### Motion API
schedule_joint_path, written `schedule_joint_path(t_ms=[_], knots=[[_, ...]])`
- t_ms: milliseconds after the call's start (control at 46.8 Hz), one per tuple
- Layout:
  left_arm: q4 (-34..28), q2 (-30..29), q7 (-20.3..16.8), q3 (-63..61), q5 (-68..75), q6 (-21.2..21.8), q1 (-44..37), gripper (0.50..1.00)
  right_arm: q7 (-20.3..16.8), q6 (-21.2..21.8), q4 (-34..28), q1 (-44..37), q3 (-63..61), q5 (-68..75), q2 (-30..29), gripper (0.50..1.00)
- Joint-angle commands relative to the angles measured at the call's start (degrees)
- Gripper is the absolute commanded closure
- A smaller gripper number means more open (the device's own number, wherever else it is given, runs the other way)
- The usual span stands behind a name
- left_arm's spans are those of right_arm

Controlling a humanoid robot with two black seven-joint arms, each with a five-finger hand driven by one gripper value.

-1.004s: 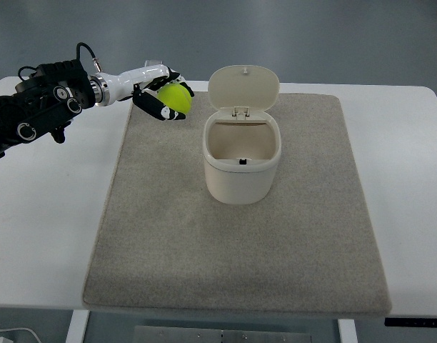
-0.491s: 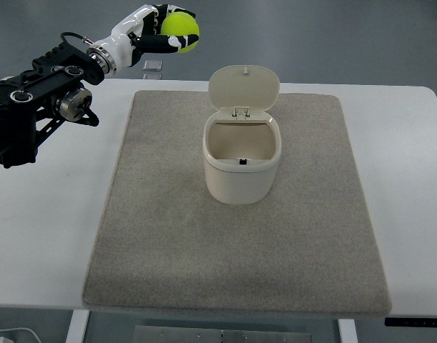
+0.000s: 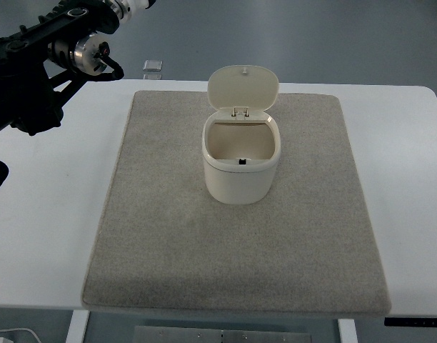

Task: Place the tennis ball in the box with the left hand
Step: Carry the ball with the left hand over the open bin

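White worktop (image 3: 54,214), grey mat (image 3: 168,250): box (image 3: 241,161) centred, lid open. Left arm (image 3: 40,64) at 10 o'clock; hand state cannot be told. Release best made directly above the opening.

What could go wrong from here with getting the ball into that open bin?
1. The left arm runs out of the top edge, so the hand and ball are unseen; grip and aim cannot be checked.
2. The raised lid stands on the far side of the box, the side the arm is on; a low approach could knock it shut or tip the box.
3. The opening is fairly narrow, so a ball released off-centre may bounce off the rim onto the mat.
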State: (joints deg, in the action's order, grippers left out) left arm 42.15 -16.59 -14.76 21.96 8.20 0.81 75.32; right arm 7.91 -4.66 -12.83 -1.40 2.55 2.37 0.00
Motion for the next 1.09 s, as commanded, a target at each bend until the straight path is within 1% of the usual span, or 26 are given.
schedule_joint_path(t_ms=[0, 64, 192, 299, 363, 491, 641, 726, 812, 897, 1004, 1068], knots=[[0.9, 0.9, 0.2, 0.0, -0.3, 0.8, 0.6, 1.0, 0.0, 0.0, 0.0, 0.0, 0.0, 0.0, 0.0, 0.562], [1.6, 1.9, 0.5, 0.0, -0.4, 2.0, 1.0, 1.0, 0.0, 0.0, 0.1, 0.0, 0.0, 0.0, 0.0, 0.562], [3.9, 3.9, 0.8, 0.2, -0.6, 2.8, 2.5, 1.0, 0.0, 0.0, 0.0, 0.0, 0.0, 0.0, 0.0, 0.562], [6.2, 6.5, 1.5, 0.1, -0.5, 5.2, 3.2, 1.0, 0.0, 0.0, 0.1, 0.0, 0.0, 0.0, 0.0, 0.562], [7.7, 8.1, 1.5, 0.2, -0.6, 5.8, 3.9, 1.0, 0.0, 0.0, 0.0, 0.0, 0.0, 0.0, 0.0, 0.562], [12.3, 9.7, 1.5, 0.3, -0.6, 9.1, 5.6, 1.0, 0.0, 0.0, 0.0, 0.0, 0.0, 0.0, 0.0, 0.562], [18.6, 11.0, 1.5, 0.2, -0.6, 11.4, 7.3, 1.0, 0.0, 0.0, 0.0, 0.0, 0.0, 0.0, 0.0, 0.562], [22.1, 11.2, 1.9, -0.5, -0.7, 11.8, 7.0, 1.0, 0.0, 0.0, 0.0, 0.0, 0.0, 0.0, 0.0, 0.562], [25.5, 11.0, 3.2, -1.2, -0.7, 11.7, 6.1, 1.0, 0.0, 0.0, 0.0, 0.0, 0.0, 0.0, 0.0, 0.562], [27.0, 10.3, 3.9, -6.2, -0.7, 11.7, 5.5, 1.0, 0.0, 0.0, 0.0, 0.0, 0.0, 0.0, 0.0, 0.562], [27.5, 8.5, 3.9, -11.1, -0.6, 11.2, 5.0, 1.0, 0.0, 0.0, 0.0, 0.0, 0.0, 0.0, 0.0, 0.562], [29.5, 7.0, 3.9, -13.3, -0.6, 11.1, 4.8, 1.0, 0.0, 0.0, 0.0, 0.0, 0.0, 0.0, 0.0, 0.562]])
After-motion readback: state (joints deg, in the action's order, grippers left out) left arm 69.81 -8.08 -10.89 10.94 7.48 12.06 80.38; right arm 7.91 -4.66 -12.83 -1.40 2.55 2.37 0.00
